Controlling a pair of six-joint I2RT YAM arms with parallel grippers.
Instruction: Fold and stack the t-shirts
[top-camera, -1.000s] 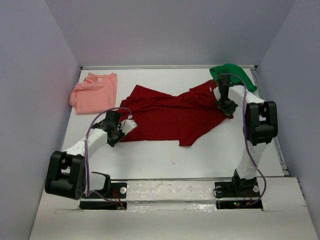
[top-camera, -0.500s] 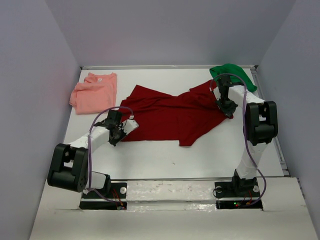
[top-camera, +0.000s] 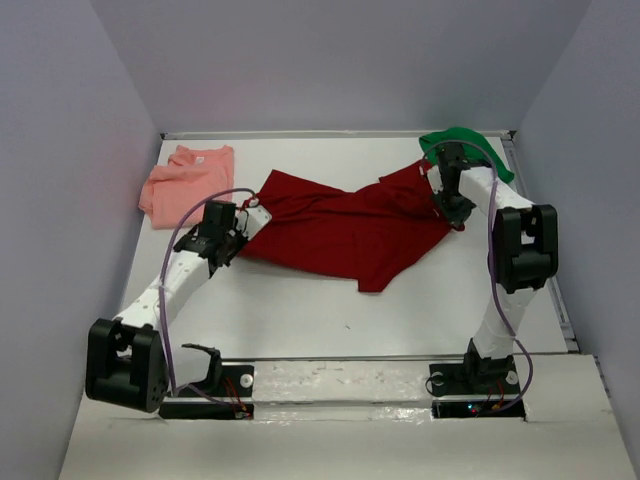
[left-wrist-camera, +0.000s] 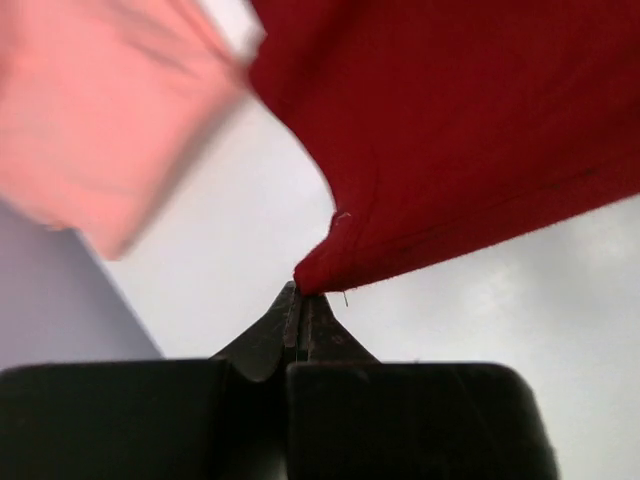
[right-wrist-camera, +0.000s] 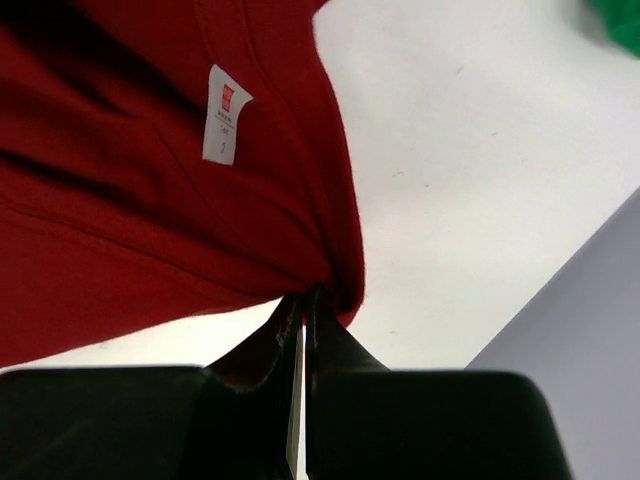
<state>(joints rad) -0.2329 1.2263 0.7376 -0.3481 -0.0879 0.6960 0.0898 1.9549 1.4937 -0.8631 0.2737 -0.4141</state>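
The dark red t-shirt (top-camera: 345, 232) lay spread out but rumpled, unfolded, with creases running across its body and one flap pointing toward the arm bases. It was gripped at two points. At its left end, a hem corner was pinched between the fully closed jaws of the left gripper (left-wrist-camera: 300, 310), and that corner was raised off the surface. At its right end, a bunched edge was clamped in the right gripper (right-wrist-camera: 303, 310), whose jaws were likewise pressed together on the cloth.

The step in hand was judged to be the stretching and flattening of this shirt before any fold. The next move was judged to call for a lift of both held points and a carry toward the far side of the table, so that the creases would be drawn out without the cloth slipping from either pinch.

The fabric appeared to be a thin, matte, soft knit. A stitched hem line could be seen along the left edge, and a small white label (right-wrist-camera: 222, 127) was sewn inside near the right end.

The salmon pink t-shirt (top-camera: 190, 183) lay apart, beyond the red shirt's left end, in a compact, roughly square shape. The bright green t-shirt (top-camera: 470, 150) was heaped just beyond the red shirt's right end; contact between them could not be determined. Beneath the red shirt lay the smooth white table (top-camera: 400, 320).
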